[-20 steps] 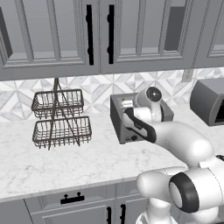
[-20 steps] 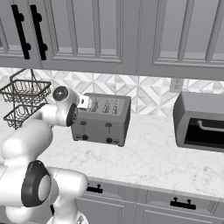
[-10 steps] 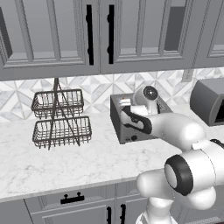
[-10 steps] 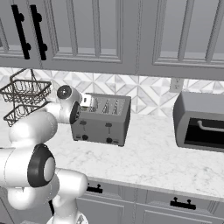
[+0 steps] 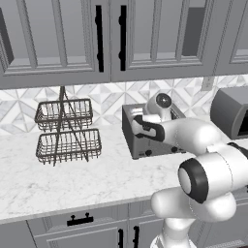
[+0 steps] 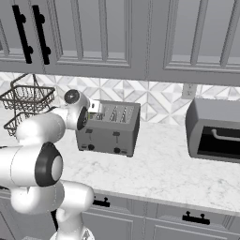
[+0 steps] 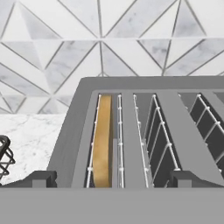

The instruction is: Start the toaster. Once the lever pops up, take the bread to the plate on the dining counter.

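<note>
**A:** Your arm point(image 5: 193, 135) has swung in over the last second, and the hand now sits right at the toaster's point(image 6: 110, 129) near end on the counter point(image 6: 164, 168), where a moment ago it hung a little further off.

**B:** And the fingers point(image 7: 111, 179)?

**A:** Released, spread wide, gripping nothing. The two tips flank the near edge of the slots.

**B:** Where's the bread point(image 7: 103, 140)?

**A:** Down in the left-hand slot, golden crust edge up, seen from the hand.

**B:** So what does the move buy you?

**A:** You look lined up to start the toaster, judging by the pose. The lever itself I can't make out, so pressing it appears not yet done
</note>
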Tool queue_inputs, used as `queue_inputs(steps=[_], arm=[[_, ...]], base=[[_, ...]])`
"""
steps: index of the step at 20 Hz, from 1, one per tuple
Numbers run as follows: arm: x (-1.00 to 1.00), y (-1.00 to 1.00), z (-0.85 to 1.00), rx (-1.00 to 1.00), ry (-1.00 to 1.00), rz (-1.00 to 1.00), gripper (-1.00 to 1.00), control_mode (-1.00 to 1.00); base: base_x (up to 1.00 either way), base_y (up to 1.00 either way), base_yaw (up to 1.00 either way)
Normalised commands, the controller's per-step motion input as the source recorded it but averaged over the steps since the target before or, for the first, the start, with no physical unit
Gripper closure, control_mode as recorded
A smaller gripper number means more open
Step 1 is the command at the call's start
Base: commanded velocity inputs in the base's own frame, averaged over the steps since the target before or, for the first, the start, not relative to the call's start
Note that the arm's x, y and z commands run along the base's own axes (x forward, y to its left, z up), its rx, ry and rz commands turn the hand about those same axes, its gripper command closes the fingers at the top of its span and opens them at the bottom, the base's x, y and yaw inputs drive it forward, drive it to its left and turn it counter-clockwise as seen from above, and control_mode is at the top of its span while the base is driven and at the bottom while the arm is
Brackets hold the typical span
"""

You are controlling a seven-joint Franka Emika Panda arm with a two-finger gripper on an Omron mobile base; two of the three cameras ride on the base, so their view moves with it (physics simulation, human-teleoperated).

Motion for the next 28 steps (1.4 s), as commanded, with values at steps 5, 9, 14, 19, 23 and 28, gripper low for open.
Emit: queue_inputs(steps=[5, 9, 14, 19, 23, 28], arm=[[0.0, 0.02, -0.18, 0.0, 0.0, 0.0, -1.0, -1.0], [0.0, 0.1, -0.01, 0.0, 0.0, 0.0, -1.0, -1.0], [0.02, 0.07, 0.0, 0.0, 0.03, 0.0, -1.0, -1.0], [0.14, 0.0, 0.0, 0.0, 0.04, 0.0, -1.0, -1.0], [0.21, 0.0, 0.0, 0.0, 0.01, 0.0, -1.0, -1.0], [0.04, 0.0, -0.19, 0.0, 0.0, 0.0, -1.0, -1.0]], base=[[0.0, 0.0, 0.0], [0.0, 0.0, 0.0], [0.0, 0.0, 0.0], [0.0, 0.0, 0.0], [0.0, 0.0, 0.0], [0.0, 0.0, 0.0]])
